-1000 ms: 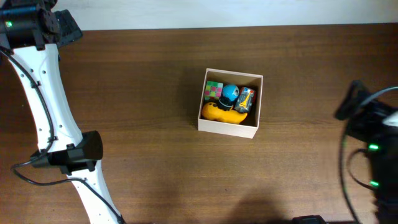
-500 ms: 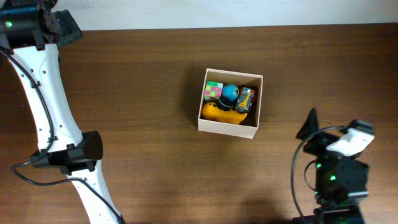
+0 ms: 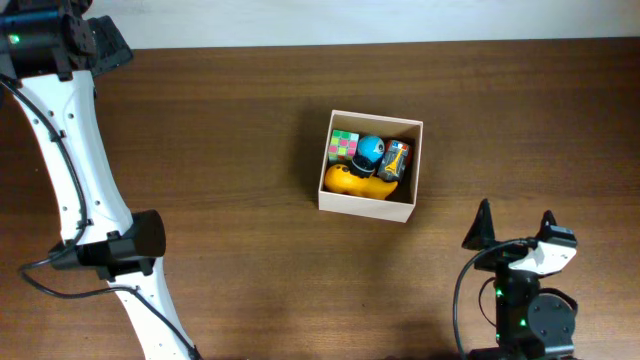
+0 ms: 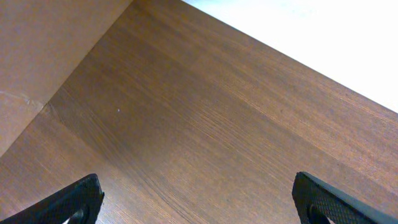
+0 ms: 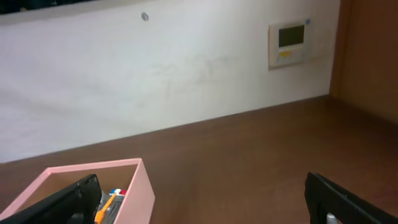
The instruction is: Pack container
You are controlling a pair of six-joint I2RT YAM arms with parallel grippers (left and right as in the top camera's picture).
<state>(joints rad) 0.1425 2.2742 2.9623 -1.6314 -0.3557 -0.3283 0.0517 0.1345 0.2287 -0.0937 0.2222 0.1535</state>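
Right hand (image 3: pixel 515 224) has pulled back to near-right, fingers apart and empty, left hand (image 4: pixel 199 200) idle far-left and also apart, box (image 3: pixel 365 206) mid-worktop (image 3: pixel 220 150) holding toys (image 3: pixel 358 181), so packing looks done.

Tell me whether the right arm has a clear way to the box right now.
Probably yes. The right gripper sits open near the container, with only bare table between them and no lid on top.

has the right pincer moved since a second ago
Yes. In the overhead view the right pincer has swung from the right edge leftward and down the picture, closer to the container.
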